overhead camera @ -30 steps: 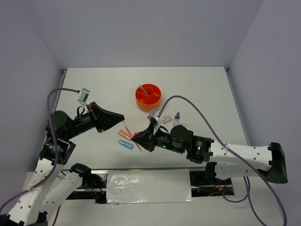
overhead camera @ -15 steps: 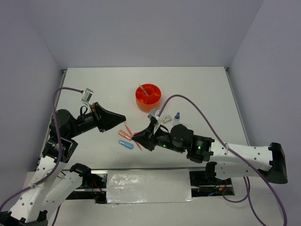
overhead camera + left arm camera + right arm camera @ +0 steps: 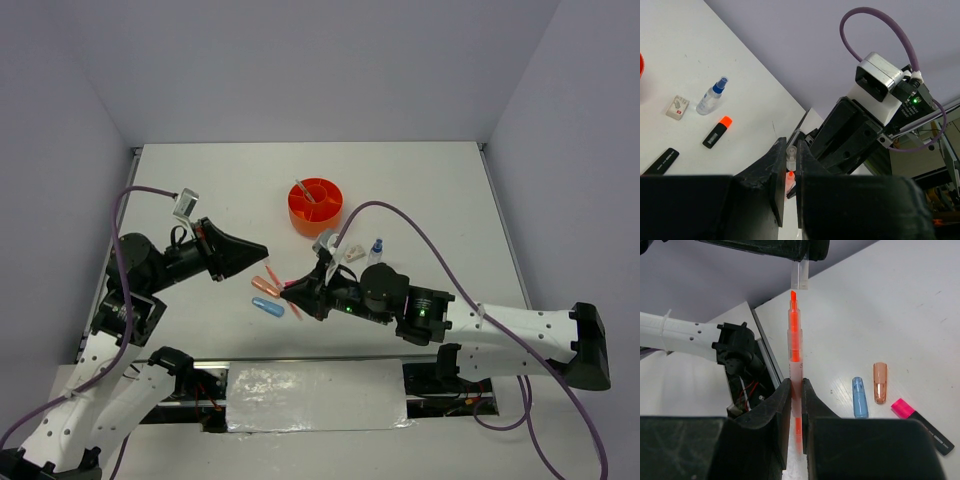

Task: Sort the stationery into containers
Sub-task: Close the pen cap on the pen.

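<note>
The left fingers (image 3: 772, 175) pinch a clear cap (image 3: 791, 156) right at the tip of the pink-orange pen (image 3: 795, 340). The right fingers (image 3: 780, 407) pinch the pen mid-barrel above the table (image 3: 430, 190), well apart from the orange tub (image 3: 316, 205). A slight misalignment could jam the tip against the cap's rim or twist the pen loose. The right wrist view shows cap and tip lined up, too small to see from above. The left wrist view adds the spray bottle (image 3: 711, 97) and eraser (image 3: 677, 107).

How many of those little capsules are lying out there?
2: an orange capsule and a blue capsule, lying side by side, not touching. Others may be hidden from view.
</note>
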You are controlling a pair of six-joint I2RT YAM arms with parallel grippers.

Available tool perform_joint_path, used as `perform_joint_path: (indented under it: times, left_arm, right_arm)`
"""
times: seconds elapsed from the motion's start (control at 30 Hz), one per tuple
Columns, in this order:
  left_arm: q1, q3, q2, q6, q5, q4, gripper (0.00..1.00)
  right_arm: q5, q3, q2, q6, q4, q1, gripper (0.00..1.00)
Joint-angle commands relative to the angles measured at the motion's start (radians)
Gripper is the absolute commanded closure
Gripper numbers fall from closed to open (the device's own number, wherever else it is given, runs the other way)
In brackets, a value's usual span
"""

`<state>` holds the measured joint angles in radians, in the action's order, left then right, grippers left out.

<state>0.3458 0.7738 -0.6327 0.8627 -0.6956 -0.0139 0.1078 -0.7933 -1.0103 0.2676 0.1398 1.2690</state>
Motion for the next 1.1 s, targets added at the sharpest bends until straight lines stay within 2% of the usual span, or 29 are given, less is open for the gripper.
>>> perform_joint_path:
  times: [0.0,0.37,1.07]
  left_arm:
    - [0.004,0.027,0.013,-0.024,0.025,-0.018,1.0]
    - [0.005,0.03,0.019,-0.022,0.036,-0.018,1.0]
    - [0.005,0.007,0.025,-0.021,0.016,-0.041,1.0]
  right_arm:
    - [-0.01,-0.04,-0.001,-0.007,0.024,-0.007,1.0]
    - [0.023,-0.023,0.033,-0.004,0.018,-0.007,1.0]
    - [0.021,-0.066,-0.008,-0.016,0.018,-0.019,1.0]
